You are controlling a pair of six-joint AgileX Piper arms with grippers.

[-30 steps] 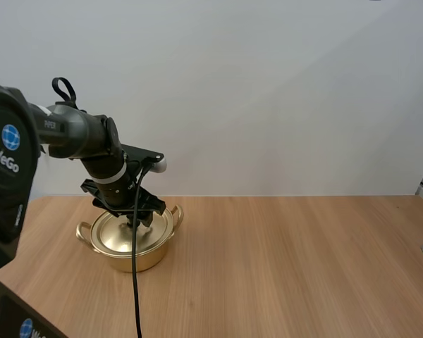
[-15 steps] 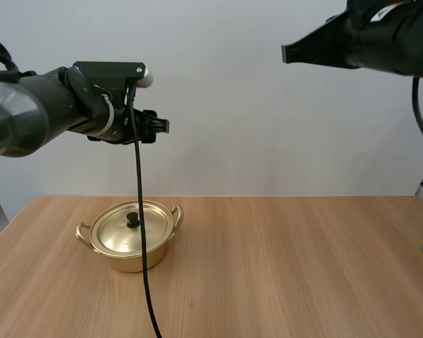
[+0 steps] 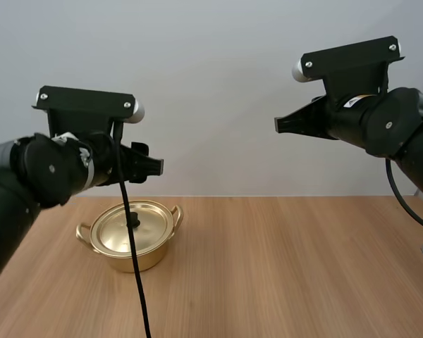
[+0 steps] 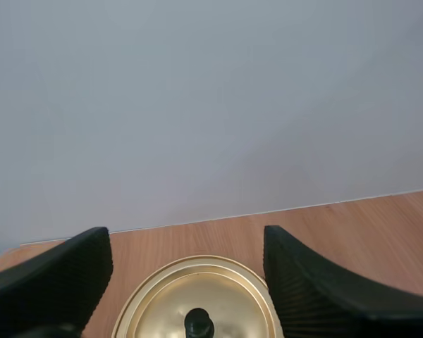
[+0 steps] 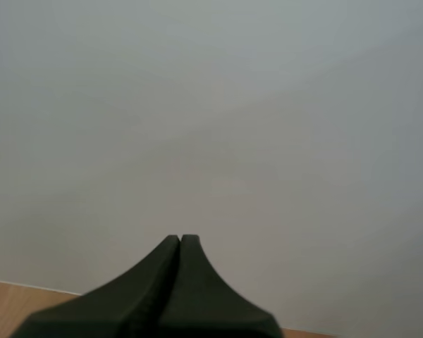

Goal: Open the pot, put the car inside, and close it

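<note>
Left jaws wide apart, empty, high over round gold metal pot (image 3: pixel 107 236), lid on, at left of wooden bench (image 3: pixel 289 271); right jaws pressed together, empty, well apart; probably light, rigid, slick, best pinched at small black lid knob (image 4: pixel 199 324).

The black left arm (image 3: pixel 28 176) comes in from the left, held high with its forearm near level. The left gripper (image 3: pixel 154 167) points toward the other arm's side, its two black fingers (image 4: pixel 63 274) standing wide apart with ribbed inner faces turned to each other and nothing between them. The black right arm (image 3: pixel 402 134) sits a little higher, and the right gripper (image 3: pixel 280 125) points leftward, its fingertips (image 5: pixel 169 253) pressed together into one dark wedge, empty.
</note>
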